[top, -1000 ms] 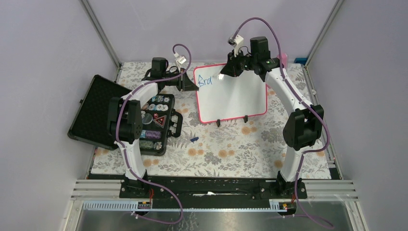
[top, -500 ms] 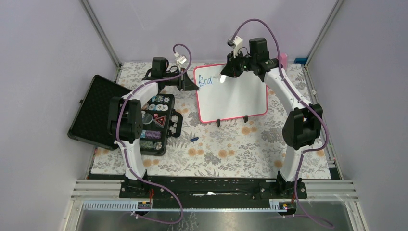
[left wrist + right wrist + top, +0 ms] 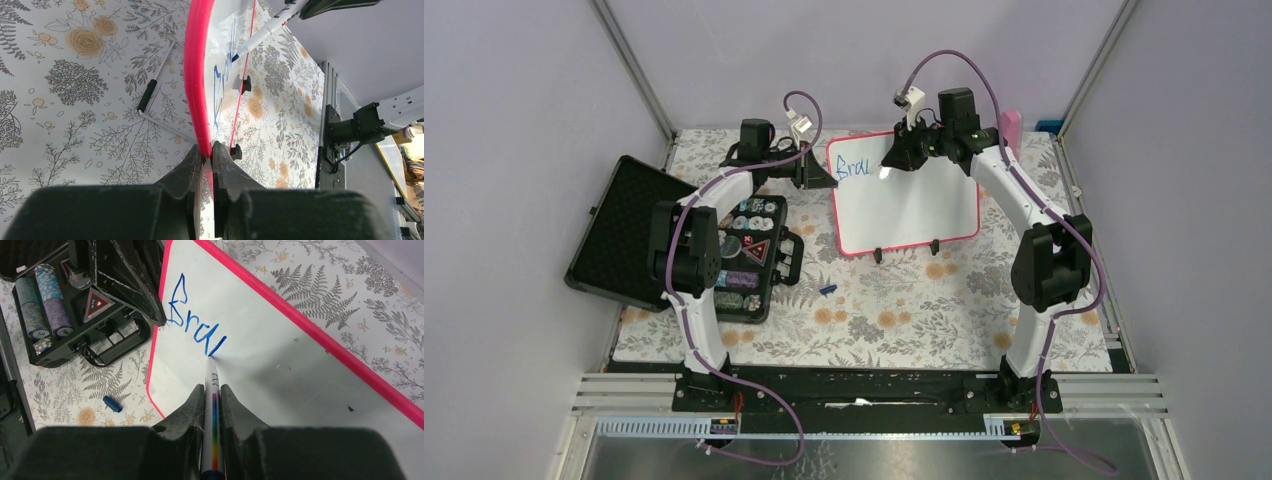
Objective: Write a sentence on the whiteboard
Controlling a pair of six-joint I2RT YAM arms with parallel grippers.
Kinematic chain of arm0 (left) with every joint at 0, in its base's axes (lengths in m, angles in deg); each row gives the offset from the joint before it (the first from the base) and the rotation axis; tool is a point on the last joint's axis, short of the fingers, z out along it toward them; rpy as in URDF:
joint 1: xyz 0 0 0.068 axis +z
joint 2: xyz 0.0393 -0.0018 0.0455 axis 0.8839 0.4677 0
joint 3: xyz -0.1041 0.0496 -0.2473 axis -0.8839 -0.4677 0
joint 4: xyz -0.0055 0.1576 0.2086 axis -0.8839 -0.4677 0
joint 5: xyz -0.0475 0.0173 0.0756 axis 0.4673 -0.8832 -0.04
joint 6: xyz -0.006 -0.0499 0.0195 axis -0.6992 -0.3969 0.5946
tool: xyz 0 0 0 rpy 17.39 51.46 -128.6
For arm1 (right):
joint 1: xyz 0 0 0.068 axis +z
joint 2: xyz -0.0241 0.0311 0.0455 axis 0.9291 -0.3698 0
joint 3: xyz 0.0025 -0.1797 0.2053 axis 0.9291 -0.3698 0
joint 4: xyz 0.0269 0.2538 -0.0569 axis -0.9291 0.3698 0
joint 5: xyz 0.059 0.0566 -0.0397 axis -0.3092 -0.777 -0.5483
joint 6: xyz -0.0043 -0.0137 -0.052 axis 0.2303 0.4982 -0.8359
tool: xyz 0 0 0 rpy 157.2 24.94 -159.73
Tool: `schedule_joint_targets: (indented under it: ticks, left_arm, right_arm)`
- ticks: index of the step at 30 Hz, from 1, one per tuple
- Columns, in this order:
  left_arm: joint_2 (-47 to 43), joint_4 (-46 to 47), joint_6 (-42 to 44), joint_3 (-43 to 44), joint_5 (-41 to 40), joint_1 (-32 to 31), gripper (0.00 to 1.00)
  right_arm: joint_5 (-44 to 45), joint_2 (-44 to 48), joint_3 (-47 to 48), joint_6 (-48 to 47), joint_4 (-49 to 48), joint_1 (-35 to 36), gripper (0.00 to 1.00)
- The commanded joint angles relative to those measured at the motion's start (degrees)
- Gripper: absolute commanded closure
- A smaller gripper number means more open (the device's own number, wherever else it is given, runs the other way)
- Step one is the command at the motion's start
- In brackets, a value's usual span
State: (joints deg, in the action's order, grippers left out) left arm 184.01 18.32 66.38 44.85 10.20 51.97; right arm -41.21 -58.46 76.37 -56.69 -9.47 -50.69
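Note:
The whiteboard [image 3: 909,200], white with a red-pink frame and two black feet, stands tilted at the back middle. Blue lettering [image 3: 852,169] reading about "Bra" plus one stroke sits at its top left; it also shows in the right wrist view [image 3: 192,322]. My left gripper [image 3: 821,176] is shut on the board's left frame edge [image 3: 197,100]. My right gripper [image 3: 892,160] is shut on a white marker [image 3: 212,410] with a rainbow stripe. The marker tip [image 3: 209,357] touches the board at the foot of the last stroke.
An open black case [image 3: 749,255] with poker chips lies left of the board, its lid [image 3: 619,230] spread further left. A blue marker cap [image 3: 828,290] lies on the floral cloth in front. A pink object [image 3: 1009,125] stands behind the right arm.
My right gripper has moved slightly left and down along the board with the marker. The lettering has gained a stroke after "Bra". The left arm has not moved.

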Motion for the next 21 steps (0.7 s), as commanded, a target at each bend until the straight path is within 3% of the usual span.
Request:
schedule_joint_targets:
  ticks: [1,21]
  left_arm:
    - [1.1,-0.4,2.2,1.3,1.2,-2.0,1.00]
    - [0.8,-0.4,2.3,1.1,1.3,-2.1,1.00]
  right_arm:
    - [3.2,2.1,-1.4,-2.5,-1.4,0.1,1.00]
    - [3.7,1.9,3.2,-1.4,-0.9,-2.0,1.00]
